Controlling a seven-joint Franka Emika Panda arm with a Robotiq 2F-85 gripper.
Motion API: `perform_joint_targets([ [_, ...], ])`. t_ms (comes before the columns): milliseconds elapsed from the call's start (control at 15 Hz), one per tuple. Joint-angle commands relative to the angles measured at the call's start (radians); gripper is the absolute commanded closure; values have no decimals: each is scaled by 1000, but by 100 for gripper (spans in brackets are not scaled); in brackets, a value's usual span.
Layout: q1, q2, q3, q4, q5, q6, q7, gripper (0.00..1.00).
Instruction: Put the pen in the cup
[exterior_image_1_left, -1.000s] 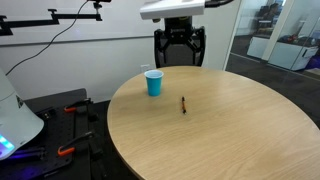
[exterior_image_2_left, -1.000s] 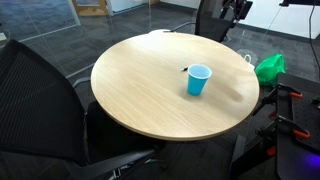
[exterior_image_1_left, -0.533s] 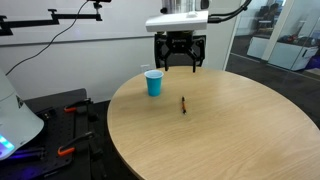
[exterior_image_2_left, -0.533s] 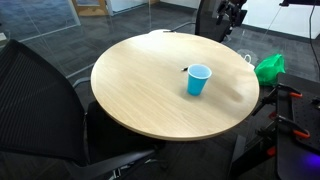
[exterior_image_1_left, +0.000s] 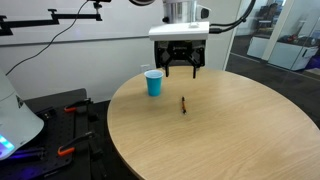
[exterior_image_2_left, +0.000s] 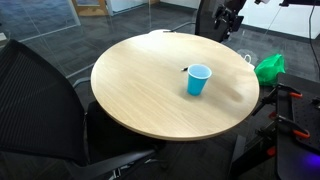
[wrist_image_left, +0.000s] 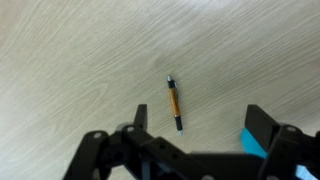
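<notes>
The claw (exterior_image_1_left: 181, 70) is hanging released, fingers spread, over the far part of a round wooden table (exterior_image_1_left: 230, 135) in an exterior view. The pen (exterior_image_1_left: 183, 104) is lying on bare wood below it, and the cup (exterior_image_1_left: 153, 83) is standing off to one side. Glass partitions (exterior_image_1_left: 270, 35) are lining the room behind.

In an exterior view, the claw (exterior_image_2_left: 228, 20) is hovering beyond the table (exterior_image_2_left: 140, 95). The pen (exterior_image_2_left: 183, 69) and cup (exterior_image_2_left: 199, 79) are sitting near each other beneath it, and a black chair (exterior_image_2_left: 40, 100) is standing well away.

In the wrist view, the claw (wrist_image_left: 180, 142) is gaping. The pen (wrist_image_left: 174, 104) is lying ahead, between its fingers, on pale grain (wrist_image_left: 70, 60), and the cup (wrist_image_left: 253, 143) is peeking out beside one finger.
</notes>
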Motion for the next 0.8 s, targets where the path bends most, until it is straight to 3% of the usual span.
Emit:
perform_joint_targets([
  [0, -40, 108, 48, 58, 25, 73, -78, 0],
  [400, -84, 278, 140, 145, 3, 111, -100, 0],
  [733, -75, 387, 161, 201, -60, 182, -52, 0],
])
